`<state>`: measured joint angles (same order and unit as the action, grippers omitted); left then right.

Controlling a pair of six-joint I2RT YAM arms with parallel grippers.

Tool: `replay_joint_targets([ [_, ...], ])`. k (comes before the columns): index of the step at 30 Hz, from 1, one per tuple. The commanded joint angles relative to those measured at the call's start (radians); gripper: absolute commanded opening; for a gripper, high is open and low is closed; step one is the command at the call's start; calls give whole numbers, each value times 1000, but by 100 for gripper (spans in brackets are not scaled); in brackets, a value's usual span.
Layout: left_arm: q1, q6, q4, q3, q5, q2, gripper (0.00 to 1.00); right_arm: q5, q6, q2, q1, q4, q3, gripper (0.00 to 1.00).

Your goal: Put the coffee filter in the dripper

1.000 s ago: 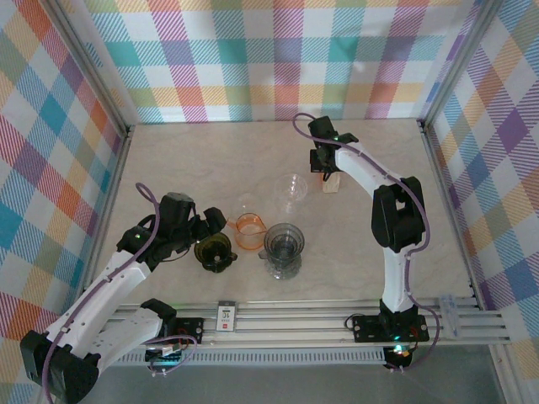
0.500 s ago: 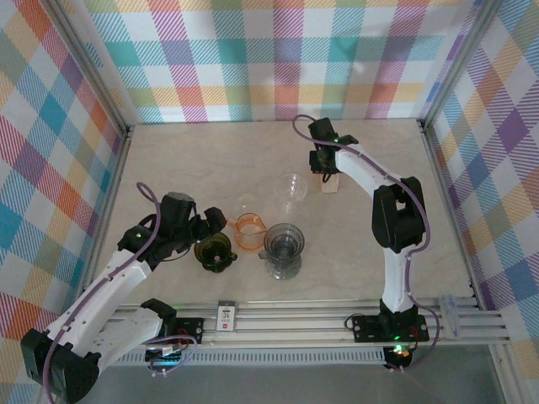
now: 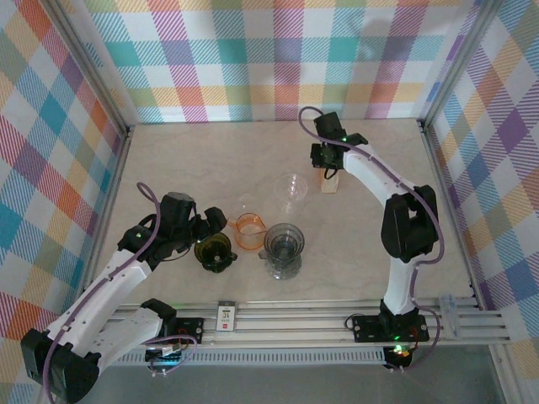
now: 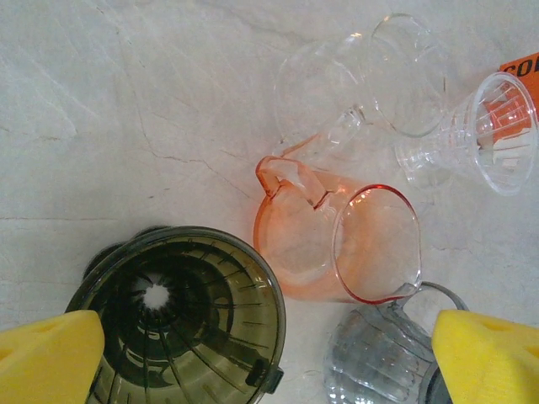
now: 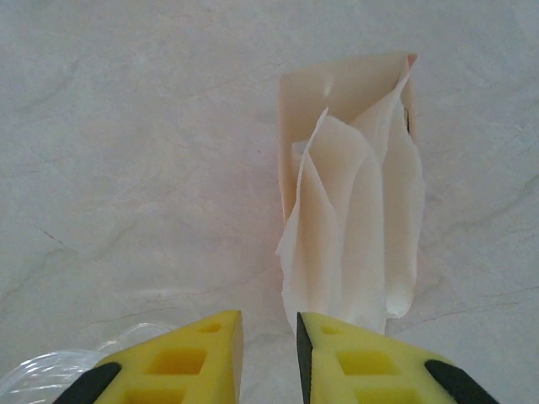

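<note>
A stack of pale paper coffee filters (image 5: 354,219) stands in an open box on the table, also seen from above as the filters (image 3: 331,183). My right gripper (image 5: 269,353) hovers at their near edge, jaws a narrow gap apart with nothing between them; the right fingertip (image 5: 370,358) covers the stack's near end. From above, the right gripper (image 3: 327,172) is at the back of the table. Several drippers and a pitcher stand mid-table: a dark olive dripper (image 4: 181,320), a grey one and an orange pitcher. My left gripper (image 4: 269,362) is wide open above them, holding nothing.
A clear dripper and a clear pitcher lie beyond the orange one. From above, the dark dripper (image 3: 215,251), orange pitcher (image 3: 249,229), grey dripper (image 3: 284,247) and a clear dripper (image 3: 293,187) cluster together. Plaid walls enclose the table; a metal rail (image 3: 320,320) runs along the front.
The right gripper's jaws have parted a little and the right arm has shifted slightly rightward. The filters still stand in their box on the table. The left arm has not moved.
</note>
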<state>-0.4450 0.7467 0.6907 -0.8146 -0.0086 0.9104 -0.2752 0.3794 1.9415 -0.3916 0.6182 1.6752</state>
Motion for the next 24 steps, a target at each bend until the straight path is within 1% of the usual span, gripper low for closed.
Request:
replay_joint_targets([
  [1,-6,-1,-17,5,7,-12,100,4,21,44,2,33,34,26],
  [8,-6,-16,-8,-8,-7,-11,100,-4,17,91,3,40,65,26],
  [14,-6,-18,-10,-5,-7,-5,100,-43,8,112,3,55,85,24],
  [24,-6,-15,-15,-8,-2,5,100,-68,-5,163,5,72,134,23],
])
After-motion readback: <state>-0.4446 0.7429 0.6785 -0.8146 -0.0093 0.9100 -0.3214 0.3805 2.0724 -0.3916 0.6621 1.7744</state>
